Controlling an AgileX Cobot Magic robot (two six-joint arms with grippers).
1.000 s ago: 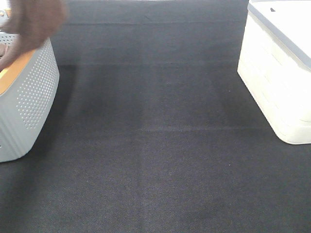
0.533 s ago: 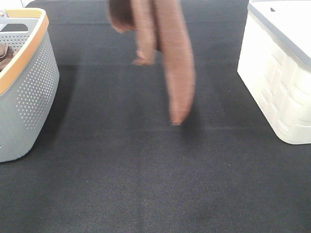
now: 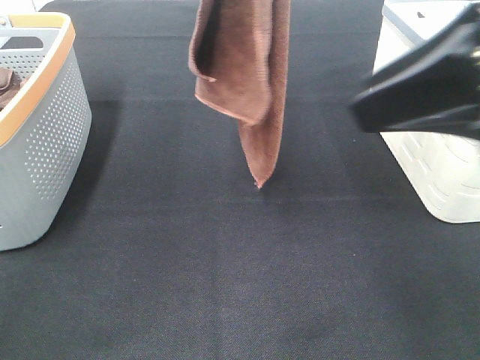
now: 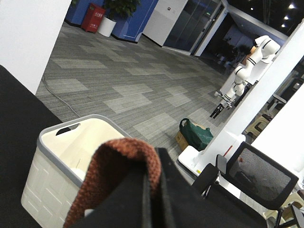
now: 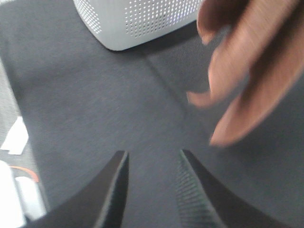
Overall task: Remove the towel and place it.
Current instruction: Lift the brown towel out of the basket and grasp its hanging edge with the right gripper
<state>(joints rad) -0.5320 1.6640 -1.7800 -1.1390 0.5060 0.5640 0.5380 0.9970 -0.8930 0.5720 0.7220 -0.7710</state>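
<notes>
The reddish-brown towel (image 3: 240,67) hangs folded from above the top edge of the exterior high view, its lowest corner just over the black mat (image 3: 225,270). My left gripper (image 4: 154,190) is shut on the towel (image 4: 126,156), which folds over its fingers; the gripper itself is out of the exterior high view. My right arm (image 3: 427,82) is a blurred black shape at the right, apart from the towel. My right gripper (image 5: 152,154) is open and empty above the mat, with the blurred towel (image 5: 251,71) ahead of it.
A grey perforated basket (image 3: 45,150) with an orange rim stands at the left, with a brown item (image 3: 6,81) at its rim; it also shows in the right wrist view (image 5: 142,19). A white bin (image 3: 435,172) stands at the right and shows in the left wrist view (image 4: 61,161).
The towel has been carried from over the grey basket to the middle of the mat and hangs steadier. My right arm has come into view from the right.
</notes>
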